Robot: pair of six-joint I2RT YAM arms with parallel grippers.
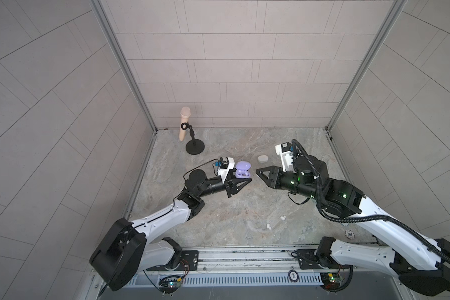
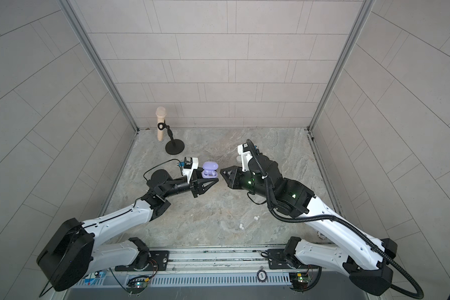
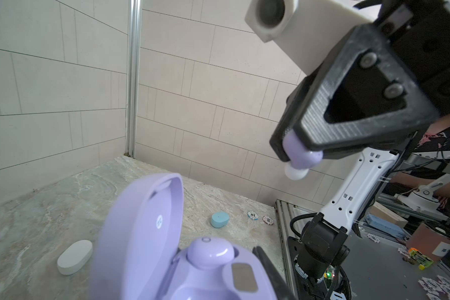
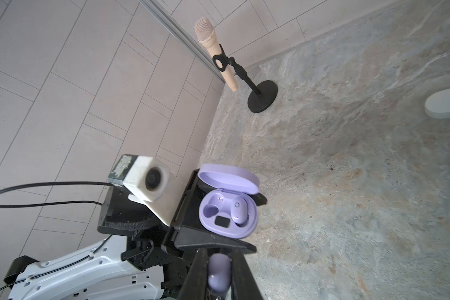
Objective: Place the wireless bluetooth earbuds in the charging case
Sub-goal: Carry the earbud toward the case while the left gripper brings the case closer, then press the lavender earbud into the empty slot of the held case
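Observation:
My left gripper (image 1: 244, 179) is shut on the lilac charging case (image 1: 242, 173) and holds it above the table with its lid open. In the right wrist view one lilac earbud (image 4: 240, 211) sits in the case (image 4: 227, 210), and the other socket (image 4: 209, 210) is empty. My right gripper (image 1: 257, 171) is shut on a second lilac earbud (image 4: 219, 270), its pale tip (image 3: 295, 172) pointing down. It hangs just right of the case, a short gap away. Two white earbuds (image 1: 283, 217) (image 1: 268, 227) lie on the table nearer the front.
A shut white case (image 1: 263, 158) lies behind my right gripper, and a shut light blue case (image 3: 220, 219) lies by poker chips (image 3: 252, 214) near the right wall. A microphone on a black stand (image 1: 185, 123) stands at the back left. Another chip (image 1: 349, 234) lies front right.

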